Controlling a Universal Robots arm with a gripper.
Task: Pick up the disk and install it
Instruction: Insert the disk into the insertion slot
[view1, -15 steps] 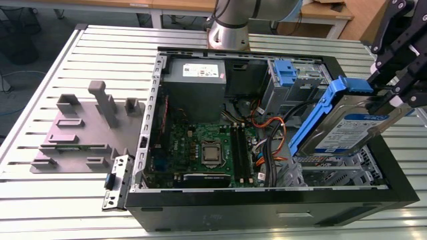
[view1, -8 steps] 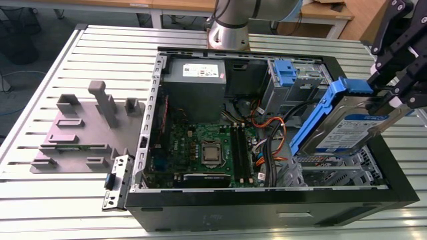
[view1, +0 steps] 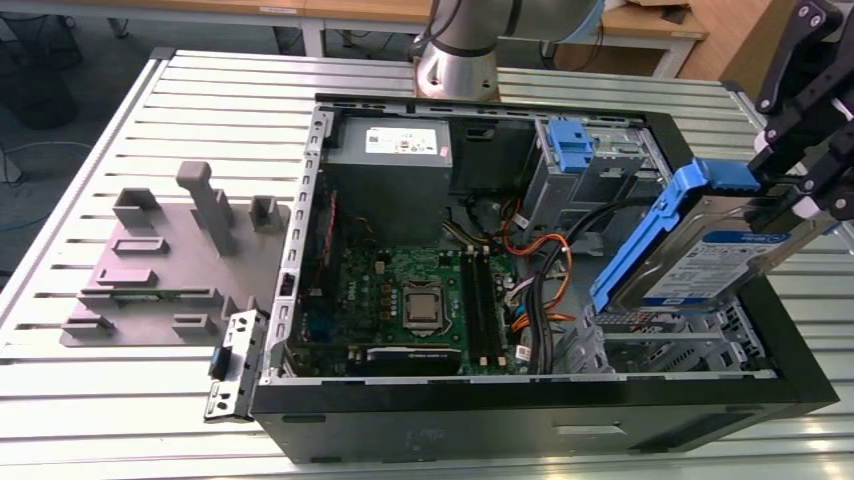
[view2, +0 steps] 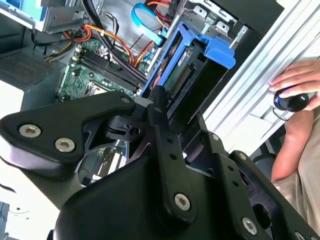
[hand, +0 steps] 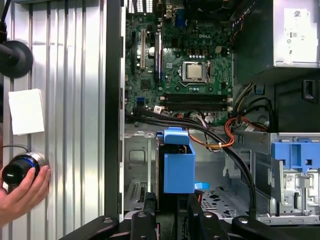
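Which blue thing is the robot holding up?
The disk with blue rails and a label, tilted over the case in the gripper. The other blue piece stands at the back, untouched and unlabelled.

Black bolted-link gripper (view1: 790, 200) clamped on a flat silver-grey disk with blue plastic carrier rails (view1: 714, 255).

In the exterior view the arm's silver-grey cylindrical base column (view1: 461, 50) stands upright at the back of the scene. The gripper reaches down from the upper corner on the exterior view's right, its fingers (view1: 801, 170) pressed against the disk's raised end (the disk hangs tilted). In both wrist views the black links converge on that end, with the jaws drawn in against it (view2: 159, 102) (hand: 171, 200).
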